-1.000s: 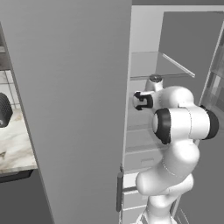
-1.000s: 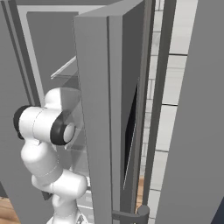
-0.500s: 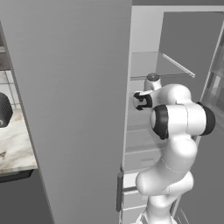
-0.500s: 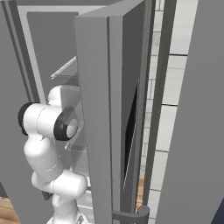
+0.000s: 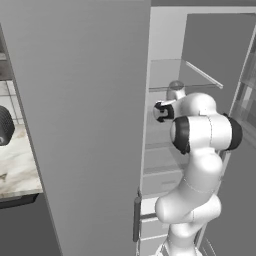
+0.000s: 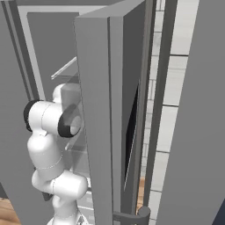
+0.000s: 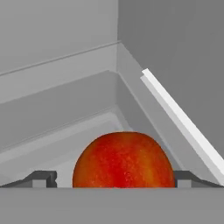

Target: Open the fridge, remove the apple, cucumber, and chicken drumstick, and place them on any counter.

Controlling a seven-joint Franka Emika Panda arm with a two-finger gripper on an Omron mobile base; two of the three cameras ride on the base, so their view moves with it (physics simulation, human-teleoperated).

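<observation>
Hand view puts the apple (image 7: pixel 124 159) between my gripper's (image 7: pixel 112 178) spread fingertips, inside the fridge (image 5: pixel 165 75). Contact seems absent, so next I'd close and lift.

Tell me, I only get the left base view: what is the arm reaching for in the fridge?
Observer: An apple, red-orange, sits right in front of the hand camera.
Operator: Is it grabbed?
Observer: Not that I can see. The gripper is open, with one fingertip on each side of the apple.
Operator: Is the other door open too?
Observer: Yes. The right base view shows the fridge door swung out beside the arm.
</observation>
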